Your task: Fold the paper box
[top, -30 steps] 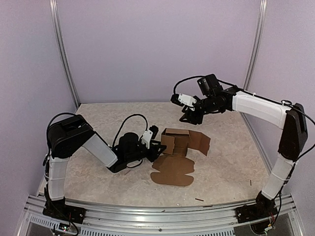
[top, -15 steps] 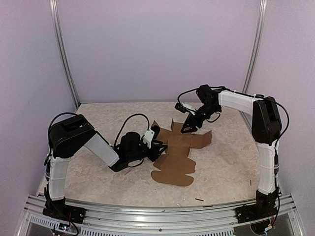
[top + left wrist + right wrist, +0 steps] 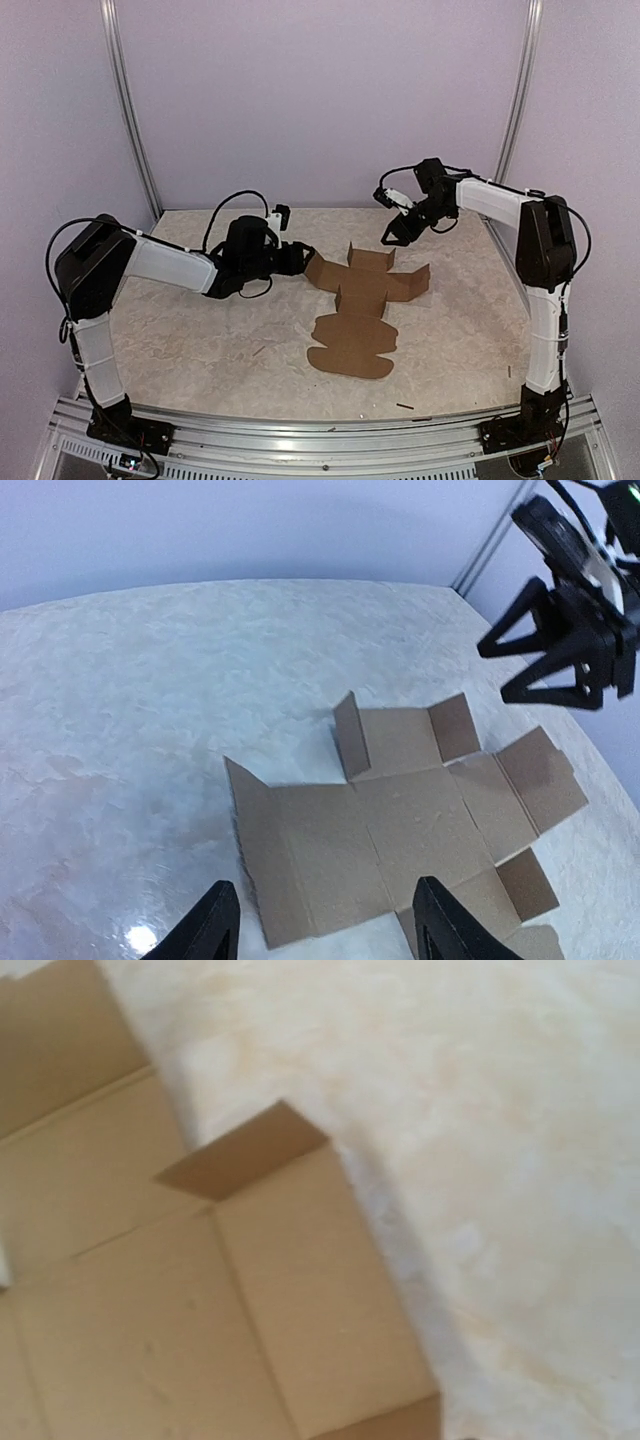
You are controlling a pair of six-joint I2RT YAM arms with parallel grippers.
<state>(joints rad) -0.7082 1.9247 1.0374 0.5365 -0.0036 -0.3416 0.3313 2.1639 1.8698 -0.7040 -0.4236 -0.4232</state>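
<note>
The paper box (image 3: 362,300) lies as a mostly flat brown die-cut sheet in the middle of the table, with a few flaps standing up at its far end. My left gripper (image 3: 301,260) is open and empty, just left of the sheet's far-left flap. In the left wrist view its fingers (image 3: 216,925) stand wide apart over the sheet's (image 3: 400,820) near edge. My right gripper (image 3: 394,233) is open, hovering above the sheet's far right; it also shows in the left wrist view (image 3: 548,652). The right wrist view shows cardboard panels (image 3: 200,1310) and bare table top, no fingers.
Tiny dark scraps lie near the front (image 3: 405,406) and at the right (image 3: 509,371). Purple walls with aluminium posts (image 3: 130,120) close in the table on three sides. A metal rail (image 3: 320,455) runs along the near edge.
My left arm swung from the sheet's near-left side to its far-left flap. The sheet, partly folded up before, has opened out flatter. My right gripper drew back toward the far right.
</note>
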